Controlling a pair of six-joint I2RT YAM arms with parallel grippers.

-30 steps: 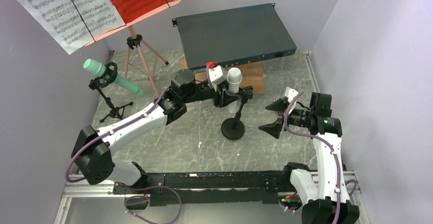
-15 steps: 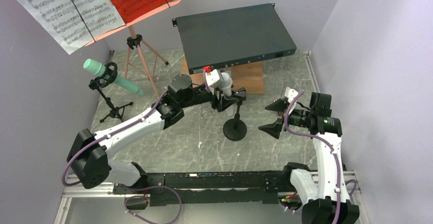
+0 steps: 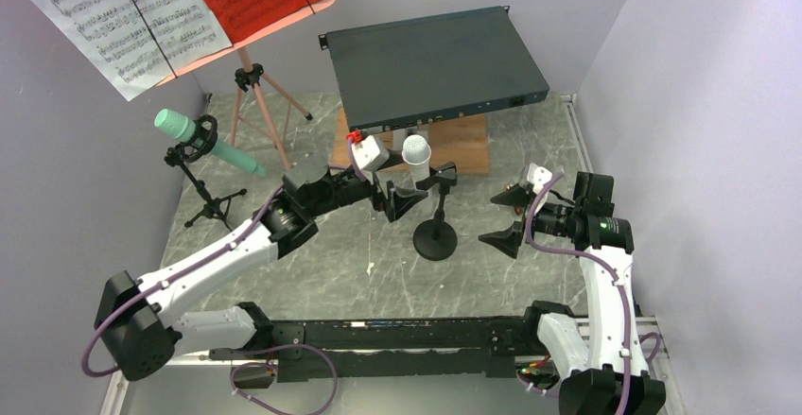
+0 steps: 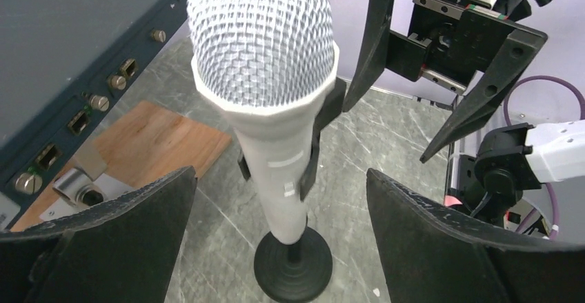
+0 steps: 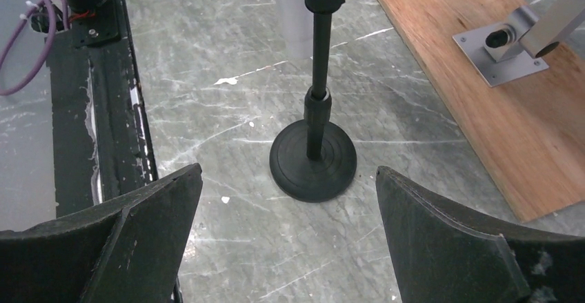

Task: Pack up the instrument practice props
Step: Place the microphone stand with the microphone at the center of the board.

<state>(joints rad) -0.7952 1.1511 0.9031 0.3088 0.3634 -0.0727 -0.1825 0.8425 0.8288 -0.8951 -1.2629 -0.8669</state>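
Your left gripper [image 4: 279, 179] and right gripper [image 3: 496, 215] stand wide open, empty. The microphone [image 4: 262, 47] sits in its mic stand [image 5: 314, 161]; nothing appears packed.

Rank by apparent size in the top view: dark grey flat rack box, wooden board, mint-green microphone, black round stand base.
Dark grey flat rack box
Wooden board, partly hidden
Mint-green microphone
Black round stand base
The last two look close; the raised microphone sits nearer the camera.

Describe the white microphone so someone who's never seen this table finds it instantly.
Find the dark grey rack box at the back, above a wooden board. Just in front of the board stands the white microphone, clipped on a black round-based stand. Its neighbour far left, the mint green microphone, sits on a tripod stand.
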